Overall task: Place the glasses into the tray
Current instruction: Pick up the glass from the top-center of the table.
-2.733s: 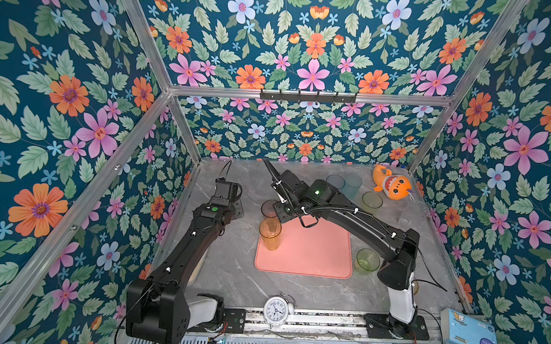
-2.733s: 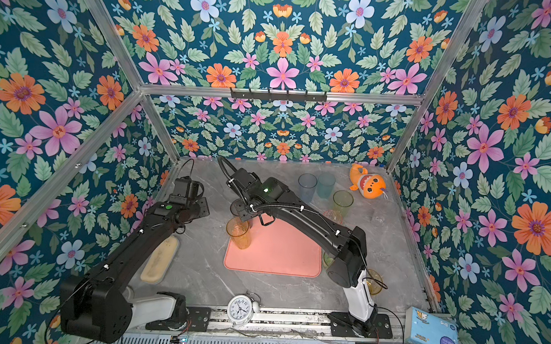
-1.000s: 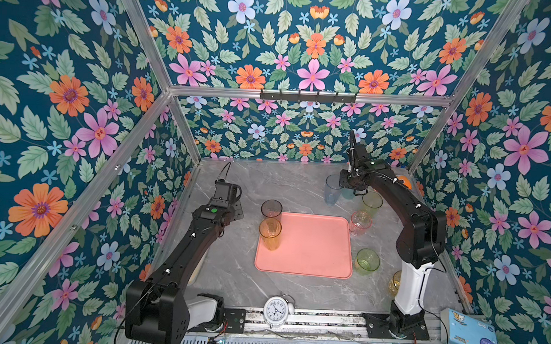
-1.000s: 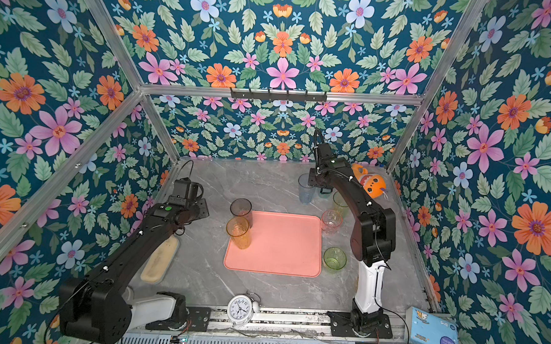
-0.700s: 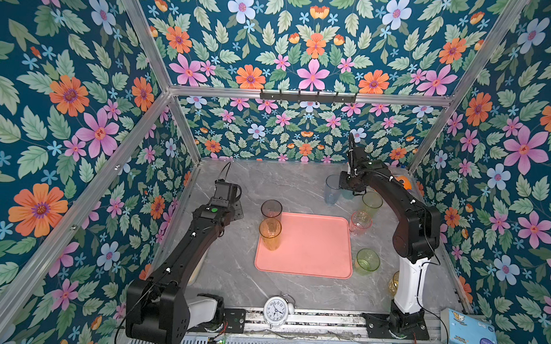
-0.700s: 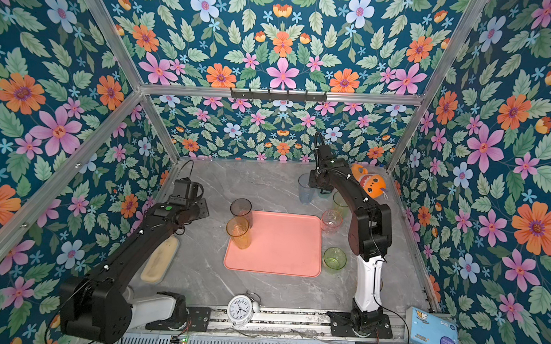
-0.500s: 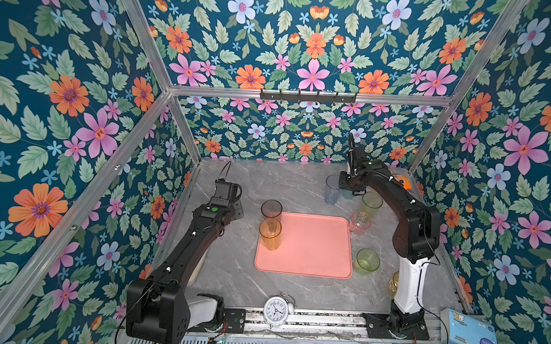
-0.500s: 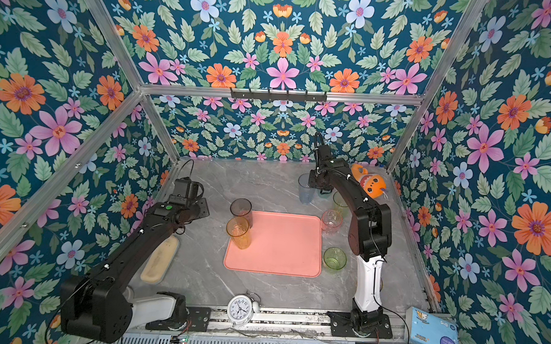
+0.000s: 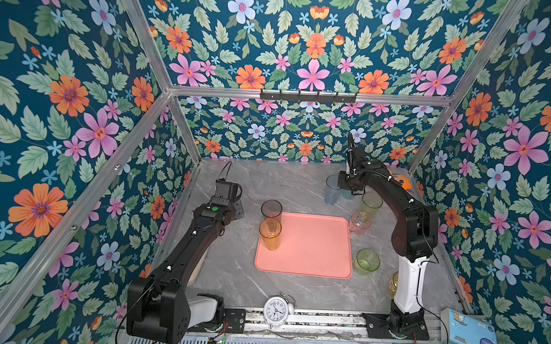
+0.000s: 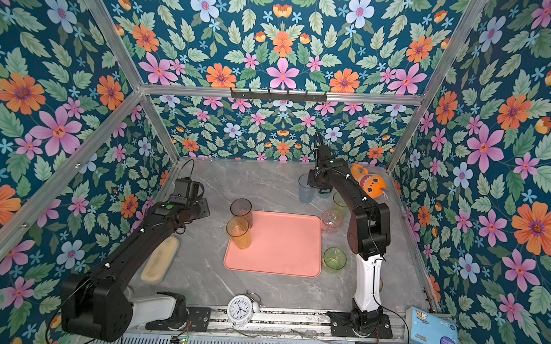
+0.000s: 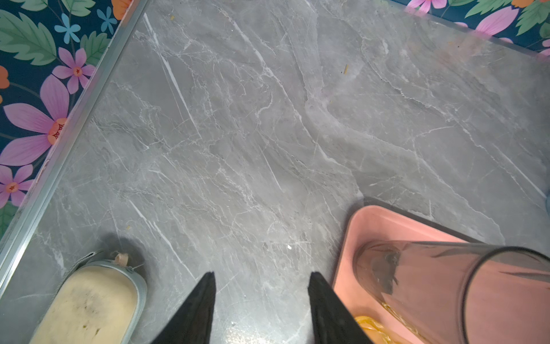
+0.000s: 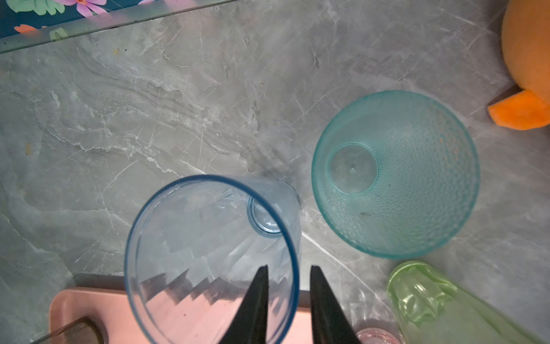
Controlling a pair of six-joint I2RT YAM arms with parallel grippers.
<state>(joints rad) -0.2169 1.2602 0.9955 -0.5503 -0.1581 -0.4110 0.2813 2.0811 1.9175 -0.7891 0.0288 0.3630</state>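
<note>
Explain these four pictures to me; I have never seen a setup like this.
Two black robot arms stand on a grey marble table inside a flower-papered box. Two pictures look down from above, side by side, on the whole scene. The other two come from a camera on each arm's wrist. The job is moving glasses onto the pink tray. A grey glass and an amber glass stand on it already; a green glass stands beside it. The left arm hangs with jaws open over bare table. The right arm has its jaws astride the rim of a blue glass; whether they pinch it yet is unclear.
</note>
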